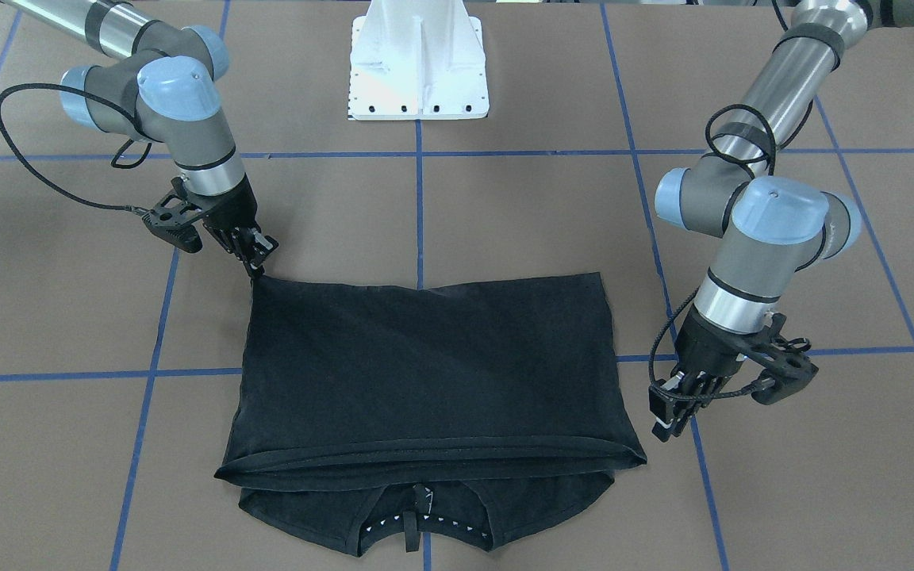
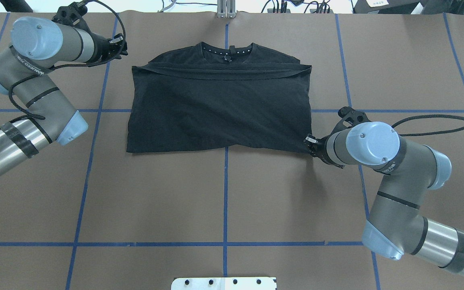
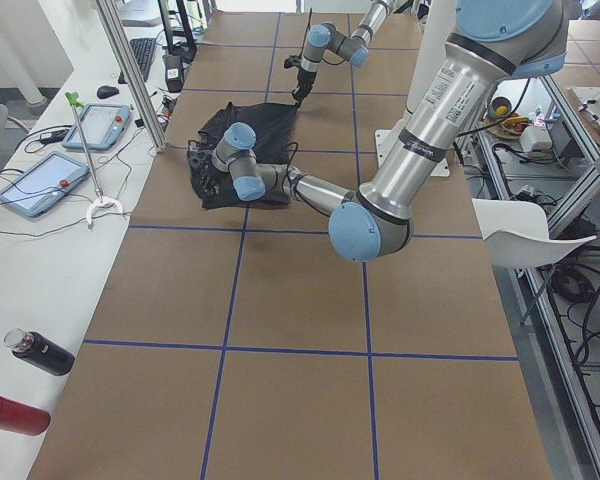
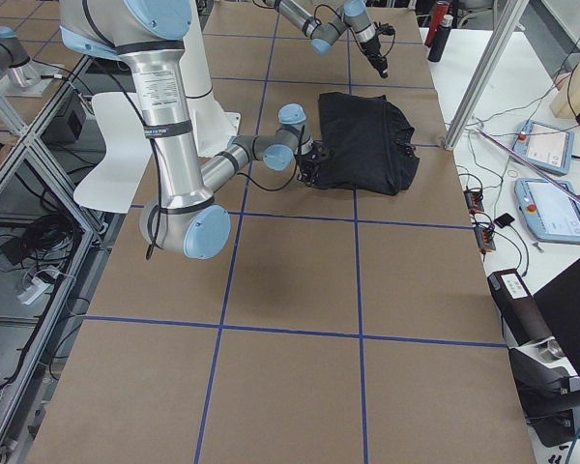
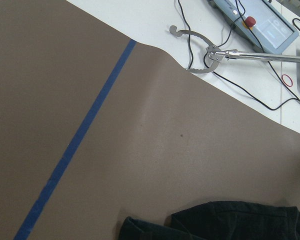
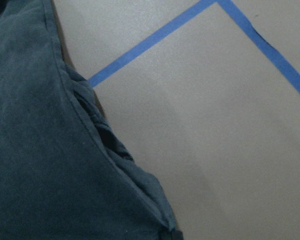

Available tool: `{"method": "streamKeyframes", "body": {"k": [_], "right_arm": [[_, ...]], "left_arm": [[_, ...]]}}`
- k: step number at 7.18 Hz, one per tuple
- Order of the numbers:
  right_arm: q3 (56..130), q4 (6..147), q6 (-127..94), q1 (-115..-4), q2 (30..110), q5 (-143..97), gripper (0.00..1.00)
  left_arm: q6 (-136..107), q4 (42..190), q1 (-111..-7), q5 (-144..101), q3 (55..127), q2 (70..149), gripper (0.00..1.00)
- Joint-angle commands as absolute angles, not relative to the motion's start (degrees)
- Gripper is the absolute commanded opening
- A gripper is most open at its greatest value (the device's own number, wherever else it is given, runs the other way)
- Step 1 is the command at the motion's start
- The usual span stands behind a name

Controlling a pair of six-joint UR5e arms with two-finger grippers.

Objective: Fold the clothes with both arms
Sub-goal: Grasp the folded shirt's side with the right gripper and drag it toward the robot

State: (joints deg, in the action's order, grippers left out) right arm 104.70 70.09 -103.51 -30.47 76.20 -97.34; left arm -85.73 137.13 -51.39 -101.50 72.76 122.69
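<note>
Lying crosswise, black T-shirt [image 2: 218, 108], collar [image 2: 226, 48] outward.

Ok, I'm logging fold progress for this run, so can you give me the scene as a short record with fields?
garment: black T-shirt, flat on the table, collar away from the robot
fold state: hem half folded over toward the collar; collar strip uncovered
right gripper: at the shirt's near right corner, jaws apparently shut on it
left gripper: beside the far left corner, clear of the cloth; jaws' state unclear
other: white pedestal base at the robot's edge
</note>
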Motion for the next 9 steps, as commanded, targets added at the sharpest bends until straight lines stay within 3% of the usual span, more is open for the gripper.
{"method": "streamKeyframes", "body": {"k": [1,5,9], "right_arm": [[110.1,70.1,-103.3,-30.5,80.7,-99.4,0.00],[120.7,70.0,-103.8,-26.3,91.7,-116.1,0.00],[125.6,69.7,-119.9,-11.3,90.5,-123.5,0.00]], "left_arm": [[-85.8,137.2,-51.4,-102.3,72.9,122.7,0.32],[-85.9,136.8,-51.9,-111.2,80.7,119.7,0.32],[-90.6,136.1,-51.7,-119.1,88.6,116.4,0.32]]}}
